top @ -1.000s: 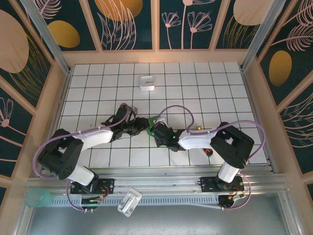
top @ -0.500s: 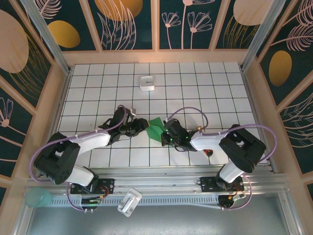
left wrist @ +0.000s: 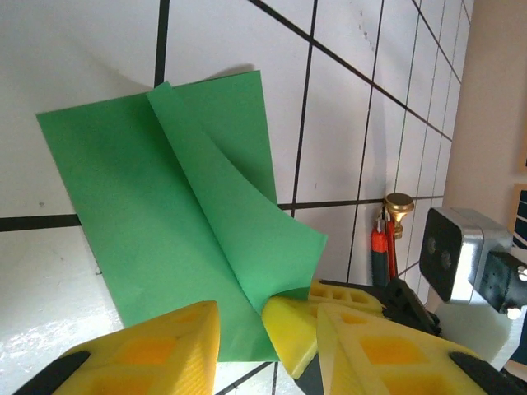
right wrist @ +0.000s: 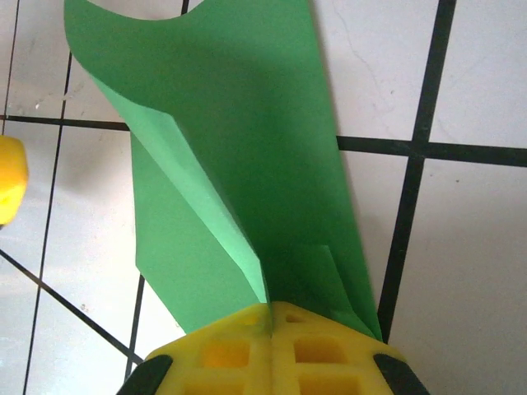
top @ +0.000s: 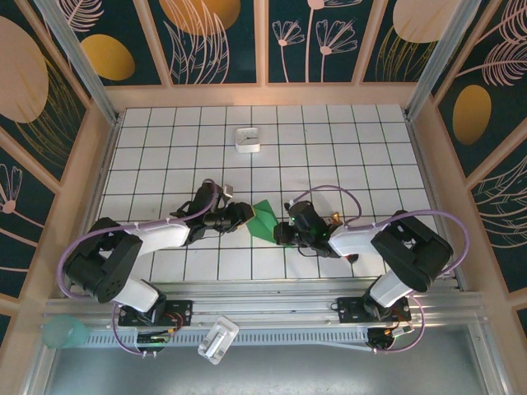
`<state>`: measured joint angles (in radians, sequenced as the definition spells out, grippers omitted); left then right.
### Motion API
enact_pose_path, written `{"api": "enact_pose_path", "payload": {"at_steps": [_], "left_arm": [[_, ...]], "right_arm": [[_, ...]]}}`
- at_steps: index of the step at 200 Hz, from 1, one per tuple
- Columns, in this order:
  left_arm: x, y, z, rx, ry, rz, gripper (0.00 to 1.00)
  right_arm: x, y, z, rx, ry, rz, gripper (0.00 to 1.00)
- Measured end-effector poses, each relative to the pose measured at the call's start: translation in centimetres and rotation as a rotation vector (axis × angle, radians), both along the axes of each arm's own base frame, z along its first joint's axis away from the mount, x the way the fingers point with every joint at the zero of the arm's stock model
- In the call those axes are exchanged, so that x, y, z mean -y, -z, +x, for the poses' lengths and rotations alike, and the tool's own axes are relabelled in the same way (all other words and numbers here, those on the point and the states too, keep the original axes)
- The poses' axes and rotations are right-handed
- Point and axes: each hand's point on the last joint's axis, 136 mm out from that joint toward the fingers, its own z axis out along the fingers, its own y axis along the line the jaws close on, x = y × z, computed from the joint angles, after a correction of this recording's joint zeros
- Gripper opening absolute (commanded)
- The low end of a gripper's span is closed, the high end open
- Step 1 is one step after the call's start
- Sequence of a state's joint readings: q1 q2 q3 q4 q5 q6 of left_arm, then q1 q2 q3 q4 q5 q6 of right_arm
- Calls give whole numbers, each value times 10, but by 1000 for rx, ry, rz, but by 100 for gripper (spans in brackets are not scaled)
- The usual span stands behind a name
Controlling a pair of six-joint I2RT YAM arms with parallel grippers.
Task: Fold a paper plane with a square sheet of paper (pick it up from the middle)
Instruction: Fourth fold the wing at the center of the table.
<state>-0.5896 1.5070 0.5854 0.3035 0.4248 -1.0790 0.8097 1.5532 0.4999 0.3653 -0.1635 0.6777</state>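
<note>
Right end effector (right wrist: 270, 317) clamped together on the creased square sheet of paper (top: 265, 219), slightly toward 6 o'clock of the tiled table's (top: 329, 148) center; left end effector (left wrist: 265, 325), fingers apart, at the sheet's 9 o'clock edge.

Enclosed lab cell: gridded table (top: 354, 140), decorated wall panels (top: 206, 41).

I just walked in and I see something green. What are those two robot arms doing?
They are folding a green paper into a paper plane on the tiled table. The right gripper is pinched shut on one end of the paper. The left gripper sits open at the paper's other side, not squeezing it. The paper has a crease with one flap curling up, but it is not a pointed plane yet.
</note>
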Motion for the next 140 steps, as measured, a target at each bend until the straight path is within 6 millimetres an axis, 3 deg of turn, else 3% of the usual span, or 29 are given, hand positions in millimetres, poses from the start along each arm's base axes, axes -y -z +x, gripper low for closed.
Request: {"api": "enact_pose_path", "payload": {"at_steps": [97, 140], "left_arm": [[16, 7, -5, -5, 90, 5, 37], [32, -1, -3, 18, 143, -16, 27]], "right_arm": [[-4, -4, -2, -77, -6, 66, 2], [-1, 3, -2, -124, 7, 74, 1]]}}
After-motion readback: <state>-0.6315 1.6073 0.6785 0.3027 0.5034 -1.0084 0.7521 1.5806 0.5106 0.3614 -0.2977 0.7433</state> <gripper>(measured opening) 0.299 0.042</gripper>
